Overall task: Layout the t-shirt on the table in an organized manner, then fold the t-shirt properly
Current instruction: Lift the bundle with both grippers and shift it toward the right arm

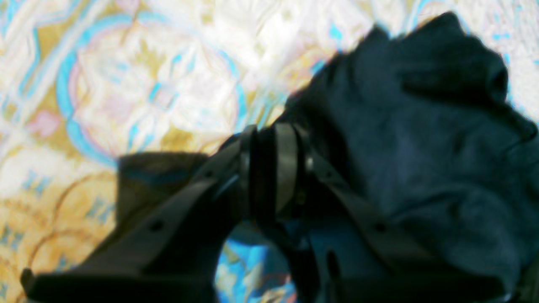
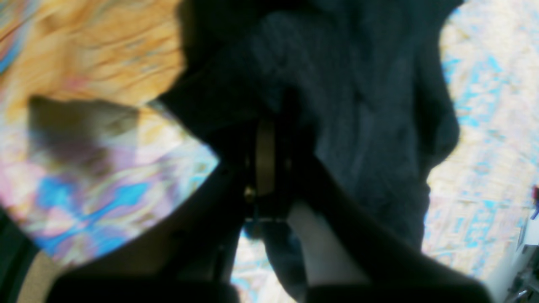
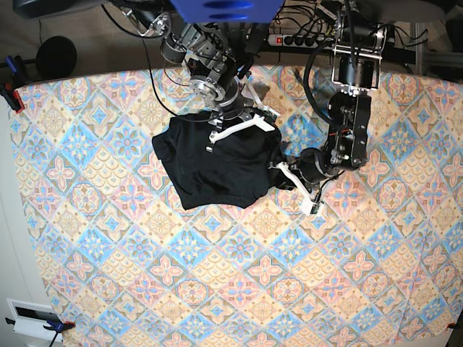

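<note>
T-shirt (image 3: 217, 170): bunched, between both arms. Right end effector (image 3: 235, 129) clamped on its far edge; left end effector (image 3: 283, 173) clamped on its right edge.

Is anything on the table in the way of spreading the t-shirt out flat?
Nothing visible is. The t-shirt lies bunched on the table, with only bare patterned cloth around it in the base view. Both the left gripper and right gripper are already at the fabric itself.

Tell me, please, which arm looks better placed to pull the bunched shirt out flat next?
Probably the left gripper: it pinches the t-shirt at its outer edge, with bare table beyond. The right gripper grips at the heap's far edge.
</note>
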You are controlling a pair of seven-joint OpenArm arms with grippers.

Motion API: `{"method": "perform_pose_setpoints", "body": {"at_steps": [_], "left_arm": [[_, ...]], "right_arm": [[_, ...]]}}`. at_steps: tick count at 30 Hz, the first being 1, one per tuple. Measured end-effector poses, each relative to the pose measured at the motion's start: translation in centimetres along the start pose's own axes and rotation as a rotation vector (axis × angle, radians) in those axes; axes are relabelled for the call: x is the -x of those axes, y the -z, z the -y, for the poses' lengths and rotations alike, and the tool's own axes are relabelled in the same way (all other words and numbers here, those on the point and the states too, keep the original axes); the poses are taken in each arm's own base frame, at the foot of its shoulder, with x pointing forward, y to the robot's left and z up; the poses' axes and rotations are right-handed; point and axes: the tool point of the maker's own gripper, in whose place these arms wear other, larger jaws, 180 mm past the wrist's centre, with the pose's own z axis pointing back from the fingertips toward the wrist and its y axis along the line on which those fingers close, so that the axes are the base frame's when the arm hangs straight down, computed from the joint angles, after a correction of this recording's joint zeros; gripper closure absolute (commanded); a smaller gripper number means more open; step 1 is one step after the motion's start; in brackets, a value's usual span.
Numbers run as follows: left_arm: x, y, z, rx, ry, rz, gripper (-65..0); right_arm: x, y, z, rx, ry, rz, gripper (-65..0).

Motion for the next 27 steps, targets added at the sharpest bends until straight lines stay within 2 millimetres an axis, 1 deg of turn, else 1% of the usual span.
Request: {"method": "perform_pose_setpoints", "body": {"at_steps": [3,5,9,12,15,17,18,20,22,24,25,27], "left_arm": [[0.7,0.0,-0.1,-0.003,-0.007,-0.011,-6.5],[1.2,0.0,-0.1,-0.003,-0.01,-0.02,-6.5],[1.0,0.0,-0.2,-0.004,-0.01,-0.015,-6.5],[1.4,-0.1,0.0,-0.002,-0.009,-0.02,-6.5],[0.8,-0.7,0.6,0.006,0.013,0.007,-6.8],[0.4,-1.1,1.1,0.012,0.027,0.027,-6.8],[0.5,-1.3,1.3,0.015,0.03,0.032,-6.8],[0.9,-1.6,1.2,0.01,0.038,0.03,-6.8],[1.4,-1.9,1.0,0.009,0.04,0.021,-6.8],[1.9,-2.1,0.6,0.001,0.038,0.011,-6.5],[2.1,-2.1,0.6,0.001,0.036,0.008,-6.4],[2.5,-2.0,0.7,0.004,0.037,0.0,-5.4]], "right_arm": [[0.8,0.1,-0.7,-0.019,-0.007,-0.025,0.0],[0.7,0.1,-0.7,-0.017,-0.005,-0.022,0.0],[0.5,-0.1,-0.5,-0.013,-0.004,-0.016,0.0],[-0.1,-0.7,0.1,0.007,0.005,0.01,0.0],[-1.1,-1.7,1.4,0.042,0.02,0.049,-0.1],[-1.3,-2.2,1.7,0.052,0.029,0.06,-1.3],[-1.0,-2.3,1.5,0.05,0.039,0.056,-2.0],[-0.1,-2.7,0.3,0.033,0.043,0.033,-2.9],[1.3,-2.8,-1.1,0.009,0.026,0.0,-3.1],[3.1,-3.0,-0.6,0.059,-0.011,-0.07,-3.1],[3.4,-3.1,-0.3,0.077,-0.02,-0.083,-3.1],[2.7,-3.0,-0.1,0.08,-0.018,-0.055,-3.1]]}}
